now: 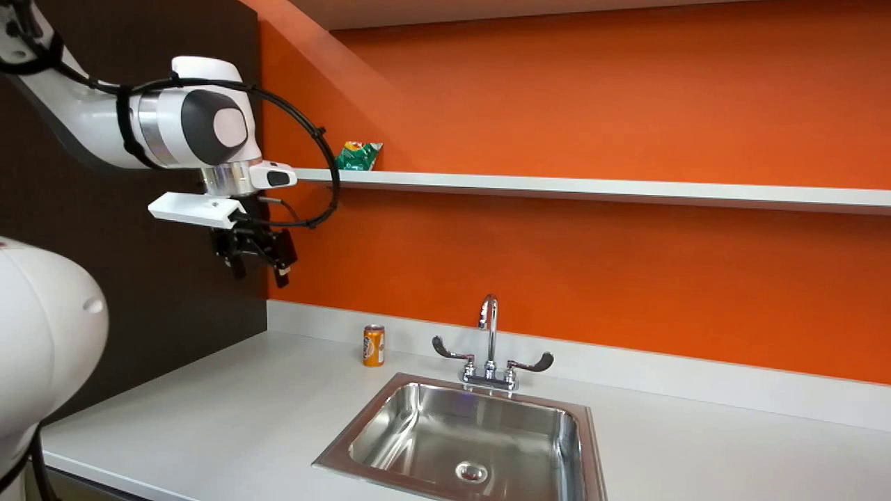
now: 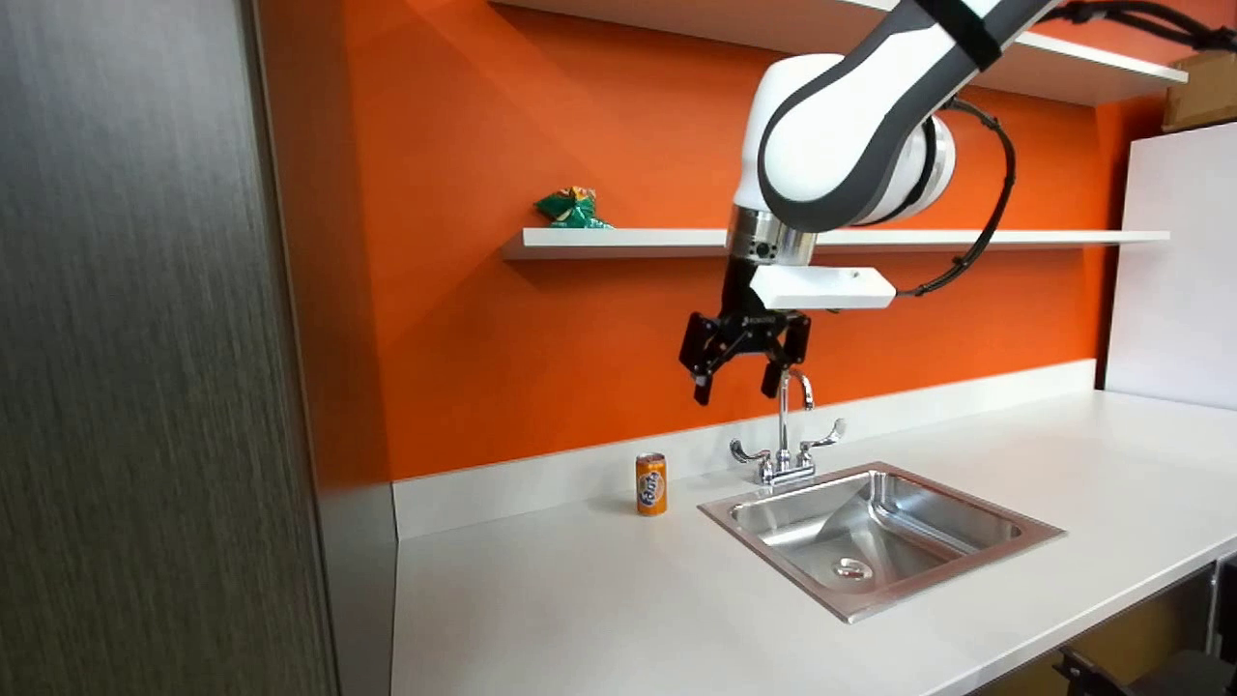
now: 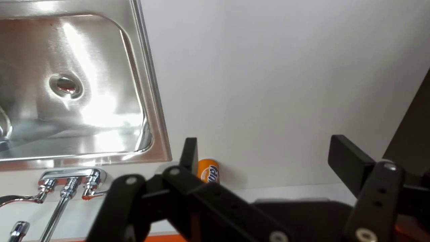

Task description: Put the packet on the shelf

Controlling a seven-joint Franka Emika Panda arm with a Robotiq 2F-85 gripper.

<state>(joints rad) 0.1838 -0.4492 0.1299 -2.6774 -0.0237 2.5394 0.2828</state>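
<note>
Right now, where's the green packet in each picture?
In an exterior view: the green packet on the white shelf, left of centre, upper half.
In an exterior view: the green packet slightly left of centre, high up, near the shelf's end.
In the wrist view: not in the picture.
Shared landmark: the orange can, in all three views.

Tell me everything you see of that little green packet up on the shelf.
The packet looks like a small, crinkled, glossy bag, perhaps foil or plastic: mostly green, with yellow-orange and pale patches toward the top. It rests on the white shelf, near one end, its outline lopsided. Whether it touches the wall I cannot tell; any lettering is unreadable. The pincer hangs lower, apart from it.
</note>
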